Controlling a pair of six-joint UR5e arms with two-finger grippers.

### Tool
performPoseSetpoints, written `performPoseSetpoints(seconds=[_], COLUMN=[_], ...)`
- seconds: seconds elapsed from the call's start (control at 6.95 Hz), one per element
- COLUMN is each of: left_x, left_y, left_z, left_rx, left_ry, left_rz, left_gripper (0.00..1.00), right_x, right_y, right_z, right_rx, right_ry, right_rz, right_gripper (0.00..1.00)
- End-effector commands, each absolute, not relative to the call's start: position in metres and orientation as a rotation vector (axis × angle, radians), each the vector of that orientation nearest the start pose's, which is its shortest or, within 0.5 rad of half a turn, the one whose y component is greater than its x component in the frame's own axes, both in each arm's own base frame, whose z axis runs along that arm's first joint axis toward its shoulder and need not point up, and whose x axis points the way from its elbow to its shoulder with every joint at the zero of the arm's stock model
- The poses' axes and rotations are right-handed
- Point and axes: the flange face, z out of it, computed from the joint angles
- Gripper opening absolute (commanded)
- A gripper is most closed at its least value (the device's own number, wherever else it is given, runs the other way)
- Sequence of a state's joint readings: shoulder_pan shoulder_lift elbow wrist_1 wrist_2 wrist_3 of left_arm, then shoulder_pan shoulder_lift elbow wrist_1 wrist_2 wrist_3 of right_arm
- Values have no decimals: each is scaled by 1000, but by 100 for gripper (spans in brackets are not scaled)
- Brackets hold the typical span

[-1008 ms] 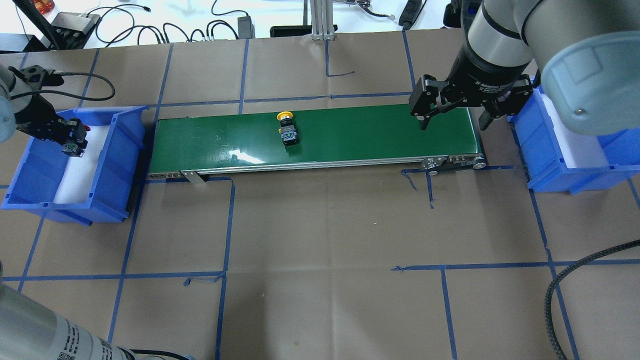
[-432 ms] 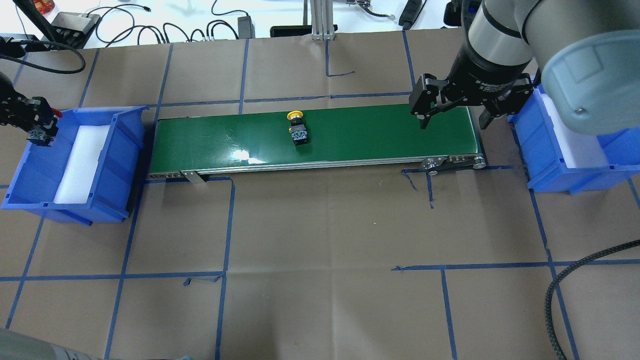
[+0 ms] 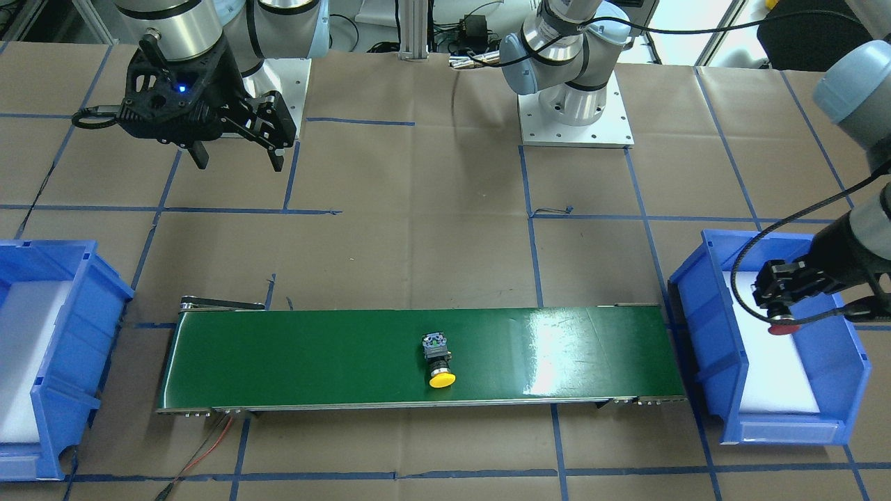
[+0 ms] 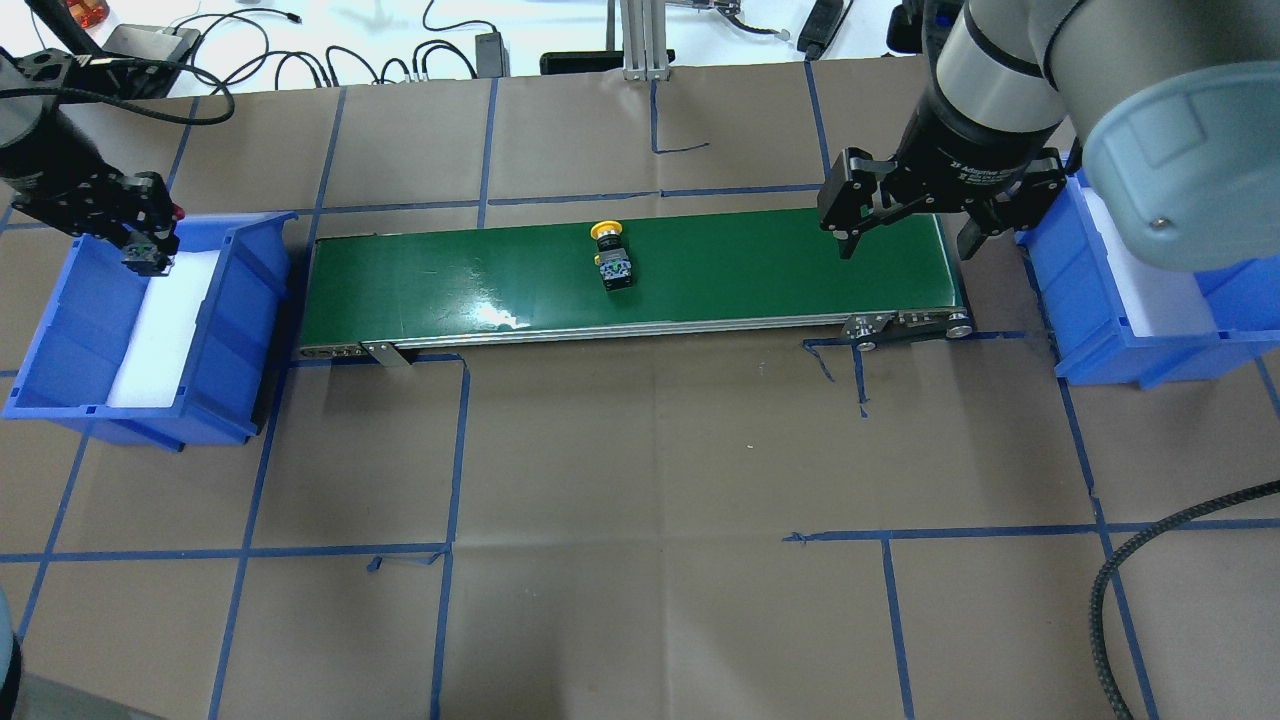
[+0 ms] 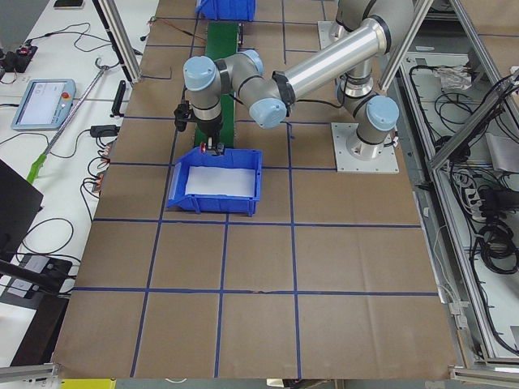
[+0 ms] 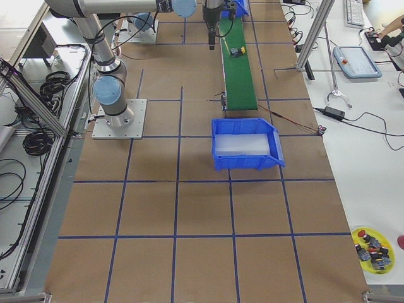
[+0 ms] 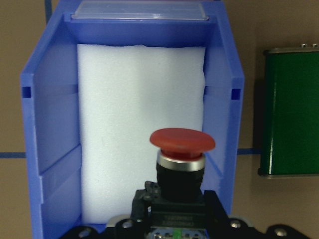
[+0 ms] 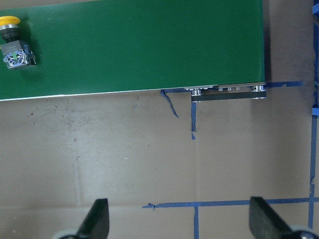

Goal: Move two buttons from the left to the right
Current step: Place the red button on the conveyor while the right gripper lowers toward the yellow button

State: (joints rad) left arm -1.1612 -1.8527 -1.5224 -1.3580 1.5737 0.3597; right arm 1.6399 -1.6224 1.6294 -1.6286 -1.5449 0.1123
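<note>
Glossy green belt, blue plastic bin, white foam liner, matt brown paper, shiny-capped red button.

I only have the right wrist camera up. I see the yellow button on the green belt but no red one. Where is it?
Observer: The red button is clamped in the fingers of the left gripper; the left wrist view shows it.
Operator: Is it over the belt?
Observer: No, it is held over the blue bin at the left end of the belt, above the white foam.
Operator: How far along is the yellow one?
Observer: In the overhead view the yellow button lies about midway along the belt.
Operator: What is past the right end?
Observer: A second blue bin, lined with white foam.
</note>
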Motion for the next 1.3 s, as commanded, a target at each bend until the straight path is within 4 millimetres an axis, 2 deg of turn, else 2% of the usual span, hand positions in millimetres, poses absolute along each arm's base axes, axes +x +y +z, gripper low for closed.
performPoseSetpoints(seconds=[0.0,0.14,0.29,0.72,0.86,1.15], left_x=[15,-14,-32,-34,-33,-31], left_y=[-603,-604,-605,-613,-619,-624], left_z=[380,377,370,341,318,280], left_rx=[-204,-252,-260,-258,-251,-228], left_ry=[3136,3131,3132,3133,3134,3128], left_rz=[36,44,58,113,135,45], left_gripper=[13,13,13,13,13,13], right_x=[169,169,169,170,170,169], right_y=[-468,-468,-470,-476,-476,-474], right_z=[493,490,489,482,478,465], right_rx=[65,67,65,60,60,60], right_ry=[3104,3103,3103,3101,3104,3107], right_rz=[-136,-143,-146,-162,-151,-152], right_gripper=[100,100,100,100,100,100])
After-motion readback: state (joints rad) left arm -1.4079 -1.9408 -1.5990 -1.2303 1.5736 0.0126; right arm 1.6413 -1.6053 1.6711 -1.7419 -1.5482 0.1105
